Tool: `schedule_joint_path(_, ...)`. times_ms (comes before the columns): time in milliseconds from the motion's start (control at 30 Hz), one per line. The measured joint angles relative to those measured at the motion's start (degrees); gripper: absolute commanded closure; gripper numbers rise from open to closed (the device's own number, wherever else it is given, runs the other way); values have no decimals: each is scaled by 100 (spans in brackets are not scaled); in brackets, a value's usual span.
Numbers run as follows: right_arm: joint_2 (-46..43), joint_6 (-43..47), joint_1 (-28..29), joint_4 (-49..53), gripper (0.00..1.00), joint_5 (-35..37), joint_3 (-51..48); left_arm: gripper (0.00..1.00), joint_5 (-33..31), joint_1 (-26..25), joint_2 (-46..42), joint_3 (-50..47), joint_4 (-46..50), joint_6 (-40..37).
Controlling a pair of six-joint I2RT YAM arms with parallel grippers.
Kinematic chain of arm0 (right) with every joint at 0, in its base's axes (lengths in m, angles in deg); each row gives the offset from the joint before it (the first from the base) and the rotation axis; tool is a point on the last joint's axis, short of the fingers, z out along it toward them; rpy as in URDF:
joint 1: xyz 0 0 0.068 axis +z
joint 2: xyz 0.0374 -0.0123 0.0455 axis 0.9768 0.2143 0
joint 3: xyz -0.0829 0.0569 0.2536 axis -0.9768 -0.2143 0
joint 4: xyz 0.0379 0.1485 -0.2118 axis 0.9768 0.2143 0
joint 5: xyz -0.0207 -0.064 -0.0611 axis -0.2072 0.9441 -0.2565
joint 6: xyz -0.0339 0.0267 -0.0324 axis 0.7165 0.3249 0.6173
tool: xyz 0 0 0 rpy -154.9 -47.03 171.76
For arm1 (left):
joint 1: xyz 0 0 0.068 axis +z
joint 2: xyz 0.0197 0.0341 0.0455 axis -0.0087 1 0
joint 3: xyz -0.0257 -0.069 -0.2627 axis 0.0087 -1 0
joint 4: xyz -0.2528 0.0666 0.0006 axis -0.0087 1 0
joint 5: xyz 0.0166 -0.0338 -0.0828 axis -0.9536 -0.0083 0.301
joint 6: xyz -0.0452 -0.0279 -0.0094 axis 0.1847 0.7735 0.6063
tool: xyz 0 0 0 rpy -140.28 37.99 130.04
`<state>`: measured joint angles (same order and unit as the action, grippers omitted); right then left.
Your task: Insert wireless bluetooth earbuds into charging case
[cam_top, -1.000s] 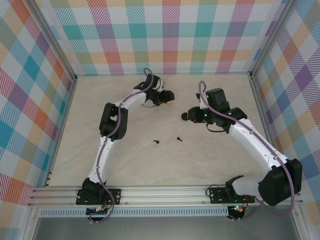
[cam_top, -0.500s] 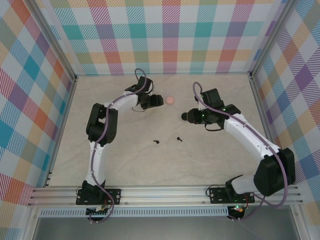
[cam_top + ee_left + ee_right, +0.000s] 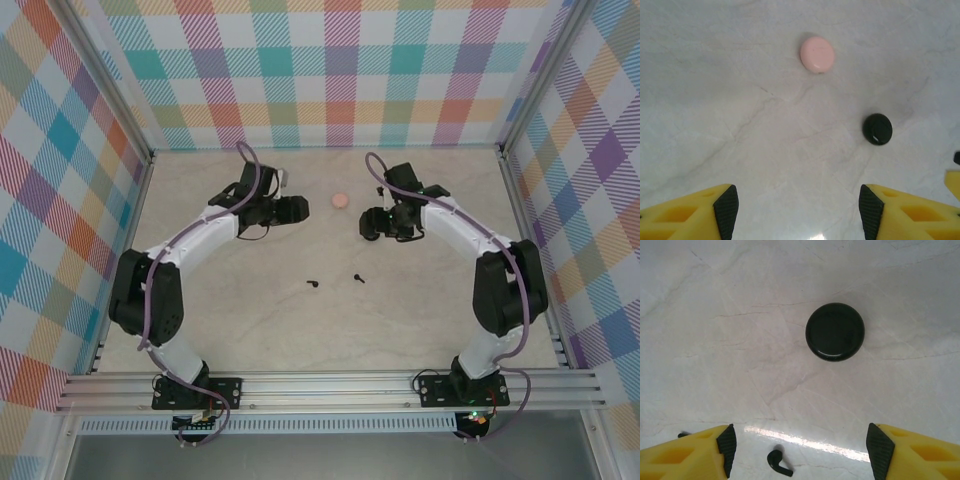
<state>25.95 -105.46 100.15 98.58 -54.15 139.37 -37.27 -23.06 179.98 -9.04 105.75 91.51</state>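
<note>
The left gripper (image 3: 798,212) stands spread, with only bare marbled tabletop (image 3: 250,320) between its fingers. The right gripper (image 3: 800,449) is spread just as wide and grips nothing. A second ago the left gripper sat over the spot where the pink case (image 3: 817,54) now lies uncovered in the upper middle of the top view. It has since drawn back to the left, and its elbow has swung down towards the lower left. The right arm has folded in away from the right wall, while its gripper has hardly shifted, only edging upward in the frame. The left black earbud (image 3: 314,284) and right black earbud (image 3: 358,277) lie where they did, side by side but apart at the centre of the table, below both grippers. The black case (image 3: 835,331) rests flat ahead of the right fingers. From above it is hard to separate from that gripper's dark body. Both cases look closed. In the right wrist view one earbud sits at the bottom edge, though which one cannot be told. A dark scrap (image 3: 684,434) beside the lower-left finger is mostly hidden.
</note>
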Motion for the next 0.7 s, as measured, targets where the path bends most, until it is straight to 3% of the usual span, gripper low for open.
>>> schedule_joint_path(333,1010,11,0,293,25,197,730,34,424,-7,-1029,-817,48,155)
schedule_joint_path(700,2131,225,0,815,29,472,1888,34,358,-7,-1563,-1174,205,304)
